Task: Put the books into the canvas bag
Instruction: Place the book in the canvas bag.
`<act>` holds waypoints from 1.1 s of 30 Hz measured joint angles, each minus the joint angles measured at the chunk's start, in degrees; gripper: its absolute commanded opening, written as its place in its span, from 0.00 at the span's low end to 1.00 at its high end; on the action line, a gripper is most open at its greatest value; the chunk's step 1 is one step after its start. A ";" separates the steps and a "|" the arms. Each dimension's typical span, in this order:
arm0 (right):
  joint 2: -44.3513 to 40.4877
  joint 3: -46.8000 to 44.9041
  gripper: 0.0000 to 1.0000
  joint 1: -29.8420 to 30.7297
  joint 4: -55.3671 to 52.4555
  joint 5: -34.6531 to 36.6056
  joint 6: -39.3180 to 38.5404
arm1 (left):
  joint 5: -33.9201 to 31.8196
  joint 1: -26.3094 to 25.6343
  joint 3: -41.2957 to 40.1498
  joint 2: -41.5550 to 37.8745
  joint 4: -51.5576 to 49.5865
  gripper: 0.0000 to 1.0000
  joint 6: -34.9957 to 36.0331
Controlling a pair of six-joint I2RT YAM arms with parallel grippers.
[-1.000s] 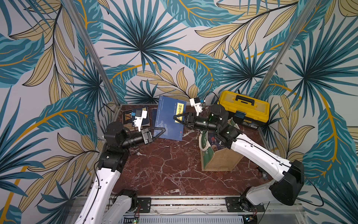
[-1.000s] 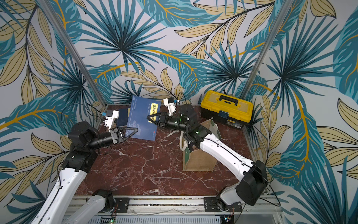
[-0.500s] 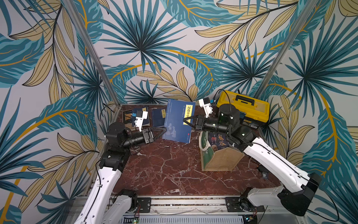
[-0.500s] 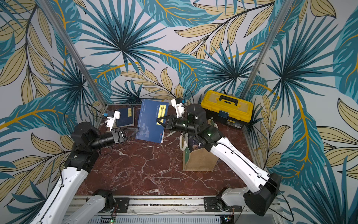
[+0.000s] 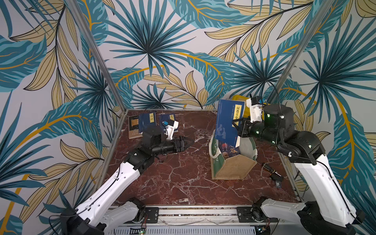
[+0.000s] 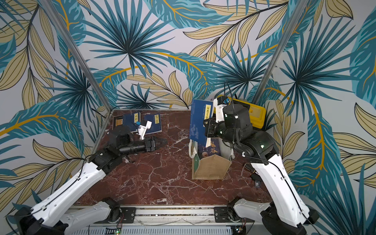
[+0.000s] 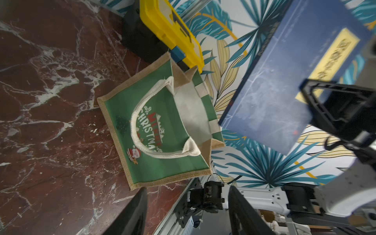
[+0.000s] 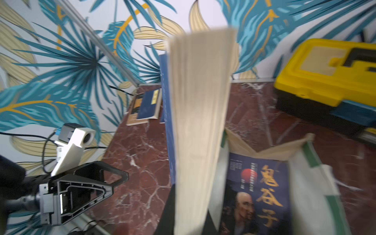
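1. The right fingers (image 7: pixel 345 109) clamp a navy paperback with a yellow title label (image 5: pixel 225 124). It is held upright with its long axis vertical and the label uppermost, its lower edge just above the mouth of the tan jute bag with green panels (image 5: pixel 232 168).
2. A dark portrait-cover book (image 5: pixel 228 152) stands inside the bag.
3. The left fingers (image 7: pixel 134 215) are spread apart and empty over the red marble bench (image 5: pixel 173 179).
4. Three more paperbacks (image 5: pixel 147 121) lie flat at the bench's far left corner.

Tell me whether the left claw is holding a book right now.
No: the left claw stands open and empty, and the navy book is in the right claw over the bag.
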 measured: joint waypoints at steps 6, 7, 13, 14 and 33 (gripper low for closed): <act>1.75 2.25 0.00 -1.77 -11.67 7.93 -3.80 | -5.95 -7.93 8.72 12.83 -1.62 0.66 1.64; 2.34 2.16 0.00 -2.10 -13.38 8.20 -4.09 | -6.23 -8.63 9.79 14.64 -1.73 0.66 1.92; 4.44 -2.38 0.00 -3.72 -18.49 5.88 -5.14 | -6.75 -10.93 13.29 21.07 -1.77 0.66 2.75; 4.55 -3.21 0.00 -3.93 -18.91 4.96 -5.16 | -6.78 -11.13 13.79 21.70 -1.77 0.66 2.80; 6.03 -12.13 0.00 -7.13 -17.62 -7.85 -4.87 | -7.45 -12.87 17.97 29.70 -0.04 0.50 1.18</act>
